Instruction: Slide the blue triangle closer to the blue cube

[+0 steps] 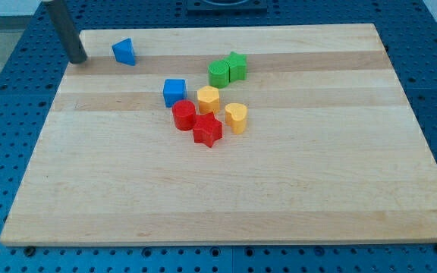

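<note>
Camera view shows the wooden worktop [279, 197] with the blue triangle [125, 51] sitting in the far left part, near the far edge. My tip [77, 59] rests just left of it, a small gap apart and not touching. There is no pincer on this arm, only the rod, so nothing can be open, closed or gripping.

The blue cube [174, 92] lies to the right of the triangle and nearer, at the left side of a cluster: the red cylinder [183, 115] and red star [208, 130] just on its near side, the yellow hexagon [209, 98] just right of it, a yellow heart [236, 117] further right, and two green blocks [227, 70] beyond.

Triangle and cube sit clearly apart, so I judge the task barely begun. The tip stands on the side of the triangle away from the cube, well placed for a push rightward and nearer. The whole slide remains to be done.
</note>
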`<state>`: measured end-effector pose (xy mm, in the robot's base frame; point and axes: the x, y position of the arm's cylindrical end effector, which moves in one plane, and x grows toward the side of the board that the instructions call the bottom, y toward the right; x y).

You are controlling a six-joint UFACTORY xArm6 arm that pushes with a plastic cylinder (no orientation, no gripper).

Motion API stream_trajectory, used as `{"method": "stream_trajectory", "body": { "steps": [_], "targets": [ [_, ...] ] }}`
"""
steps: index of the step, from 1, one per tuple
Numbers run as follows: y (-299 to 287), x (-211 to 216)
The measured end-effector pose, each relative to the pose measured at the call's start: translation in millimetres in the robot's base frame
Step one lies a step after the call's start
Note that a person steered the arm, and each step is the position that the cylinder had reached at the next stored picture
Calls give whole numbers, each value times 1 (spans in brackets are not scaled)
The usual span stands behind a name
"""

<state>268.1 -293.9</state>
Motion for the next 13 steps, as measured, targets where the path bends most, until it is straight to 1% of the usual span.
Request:
{"method": "stream_trajectory", "body": {
  "steps": [1,2,4,5,7,9,11,12,13],
  "targets": [
    [-11,-19],
    [-11,-19],
    [-1,-76],
    [25,-46],
    [83,-32],
    [117,-2],
    [84,3],
    [92,3],
    [119,26]
  ]
}}
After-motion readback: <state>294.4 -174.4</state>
